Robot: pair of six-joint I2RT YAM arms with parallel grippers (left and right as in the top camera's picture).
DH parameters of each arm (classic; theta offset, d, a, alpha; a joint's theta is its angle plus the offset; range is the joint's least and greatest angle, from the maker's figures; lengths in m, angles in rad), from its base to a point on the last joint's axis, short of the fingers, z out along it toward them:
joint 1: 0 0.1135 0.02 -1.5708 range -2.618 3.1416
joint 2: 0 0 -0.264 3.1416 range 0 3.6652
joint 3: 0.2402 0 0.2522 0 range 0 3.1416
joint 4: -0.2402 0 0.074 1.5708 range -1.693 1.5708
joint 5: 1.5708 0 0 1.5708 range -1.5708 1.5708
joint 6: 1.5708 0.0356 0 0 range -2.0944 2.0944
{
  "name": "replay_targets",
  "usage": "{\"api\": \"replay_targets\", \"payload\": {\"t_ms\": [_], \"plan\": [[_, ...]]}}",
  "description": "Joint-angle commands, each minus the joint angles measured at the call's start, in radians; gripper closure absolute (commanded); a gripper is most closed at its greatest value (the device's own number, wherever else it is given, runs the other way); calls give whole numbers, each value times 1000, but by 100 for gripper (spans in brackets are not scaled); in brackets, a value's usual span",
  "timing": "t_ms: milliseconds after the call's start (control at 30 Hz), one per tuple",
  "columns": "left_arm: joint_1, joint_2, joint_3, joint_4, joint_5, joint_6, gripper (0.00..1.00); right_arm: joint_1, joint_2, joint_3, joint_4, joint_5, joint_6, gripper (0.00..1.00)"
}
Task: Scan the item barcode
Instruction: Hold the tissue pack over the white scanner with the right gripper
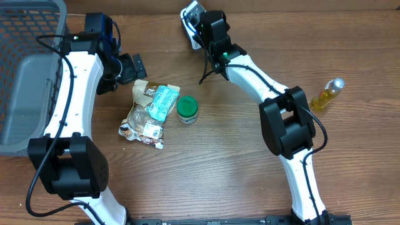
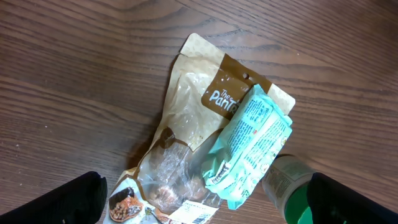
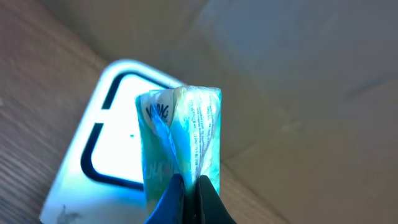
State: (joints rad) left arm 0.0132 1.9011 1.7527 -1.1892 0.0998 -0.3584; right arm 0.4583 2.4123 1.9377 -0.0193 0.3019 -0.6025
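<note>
Pinching the lower edge of a small packet (image 3: pixel 180 124) between its two fingers, the right claw (image 3: pixel 186 194) is closed tight on this item, so the packet stands up above the fingertips, directly in front of the lit window of the scanner (image 3: pixel 102 140). I think this is the reason for the pose: the thin grip at the edge leaves most of the wrapper free, so the window can read whatever code is printed there. I cannot tell where the barcode itself sits, because the print is blurred. The scanner is at the far edge of the desk (image 1: pixel 219 175), and the right arm reaches out to it from its base. The left claw (image 1: pixel 130 67) has its fingers wide apart and holds nothing; it hangs above the heap of other goods, probably to be ready for the next one. In this heap a turquoise pack (image 2: pixel 252 146) lies across a brown pouch (image 2: pixel 186 106), and a green-lidded jar (image 1: pixel 187 109) stands just beside them. A yellow bottle (image 1: pixel 327 94) is well apart on the right side, and a grey basket (image 1: pixel 25 37) is at the left edge, perhaps for items already scanned. By my judgement the scan step is in progress; a small turn of the wrist may be needed if no code faces the window.
</note>
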Motion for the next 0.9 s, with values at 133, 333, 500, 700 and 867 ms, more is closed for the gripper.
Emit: {"api": "replay_targets", "payload": {"t_ms": [133,333,500,700,867], "plan": [[-1,3,-12,0,-5,15,0,-7,35,10,35,42,3,96],[-1,3,-12,0,-5,15,0,-7,7,10,95,80,49,96],[-1,3,-12,0,-5,15,0,-9,-83,10,83,81,114,96],[-1,3,-12,0,-5,15,0,-9,-232,11,-106,79,245,96],[-1,3,-12,0,-6,15,0,-16,-359,10,-444,79,476,96]]}}
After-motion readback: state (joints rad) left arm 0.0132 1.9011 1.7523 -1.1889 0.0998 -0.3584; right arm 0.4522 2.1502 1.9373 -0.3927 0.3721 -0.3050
